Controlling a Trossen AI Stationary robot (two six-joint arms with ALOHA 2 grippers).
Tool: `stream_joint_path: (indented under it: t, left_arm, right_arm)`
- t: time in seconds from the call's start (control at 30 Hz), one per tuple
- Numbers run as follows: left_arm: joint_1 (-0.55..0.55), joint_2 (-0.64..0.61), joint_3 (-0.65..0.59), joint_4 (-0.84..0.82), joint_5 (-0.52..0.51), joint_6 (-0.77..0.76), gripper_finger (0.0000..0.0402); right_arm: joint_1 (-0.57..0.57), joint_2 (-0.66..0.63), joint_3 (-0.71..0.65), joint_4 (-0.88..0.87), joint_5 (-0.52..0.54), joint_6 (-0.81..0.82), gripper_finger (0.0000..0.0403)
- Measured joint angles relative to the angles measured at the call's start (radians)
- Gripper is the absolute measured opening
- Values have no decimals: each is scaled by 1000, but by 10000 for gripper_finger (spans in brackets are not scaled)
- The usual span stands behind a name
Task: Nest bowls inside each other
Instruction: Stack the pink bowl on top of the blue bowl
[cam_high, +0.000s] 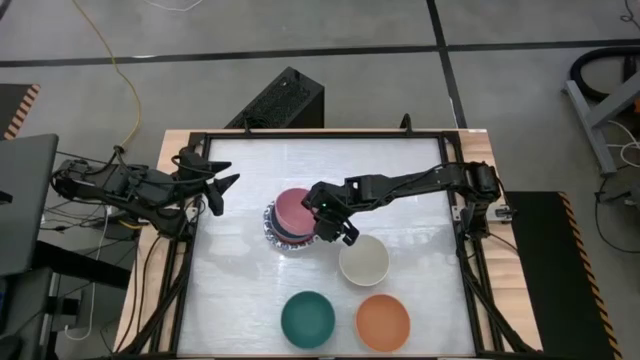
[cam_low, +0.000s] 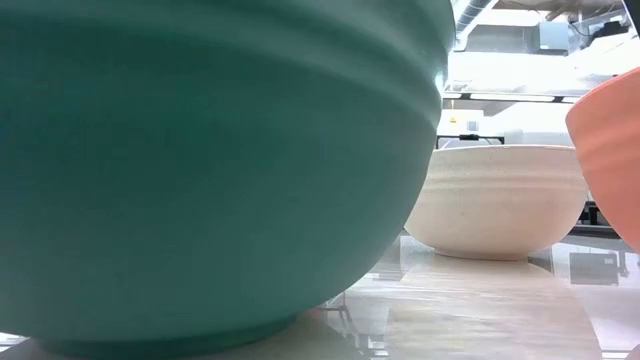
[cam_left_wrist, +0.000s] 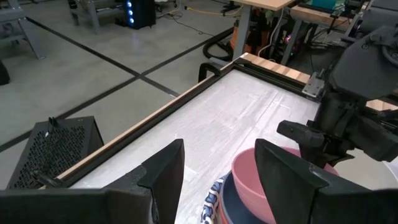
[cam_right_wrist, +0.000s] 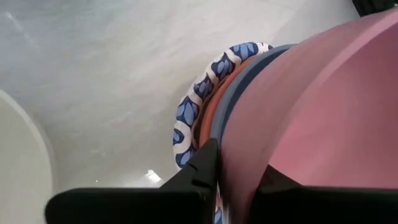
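A stack of nested bowls is seen near the middle of the worktop. A pink bowl sits on top; beneath it a blue bowl, a red bowl and a white bowl with a blue-patterned rim are nested. The right end effector is placed at the stack's side nearer the right edge, and its fingers are clenched on the rim of the pink bowl, one outside the wall and one inside.

A cream bowl stands just beside the stack, toward the front right corner. A green bowl and an orange bowl are set side by side near the front edge, apart from each other.

The left end effector is held released at the left edge of the worktop, pointed toward the stack.
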Motion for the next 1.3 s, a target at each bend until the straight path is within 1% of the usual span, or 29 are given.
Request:
stream_joint_path:
  t: [0.33,0.43,0.53,0.77,0.9,1.13,1.3]
  left_arm:
    - [0,0,0,0,-1,-1,185]
    - [0,0,0,0,-2,-2,185]
    - [0,0,0,0,-4,-3,185]
    - [0,0,0,1,-4,-12,185]
    - [0,0,0,0,-4,-12,185]
    - [0,0,0,0,-4,-12,185]
    - [0,0,0,0,-4,-12,185]
  right_arm:
    - [0,0,-1,-28,-6,0,53]
    - [1,0,-1,-25,-7,0,59]
    - [1,0,-1,-25,-7,0,78]
    - [1,0,-1,-24,-4,0,135]
    - [1,0,0,-24,-2,0,152]
    - [2,1,72,-57,1,16,156]
    - [-4,1,149,-137,1,27,155]
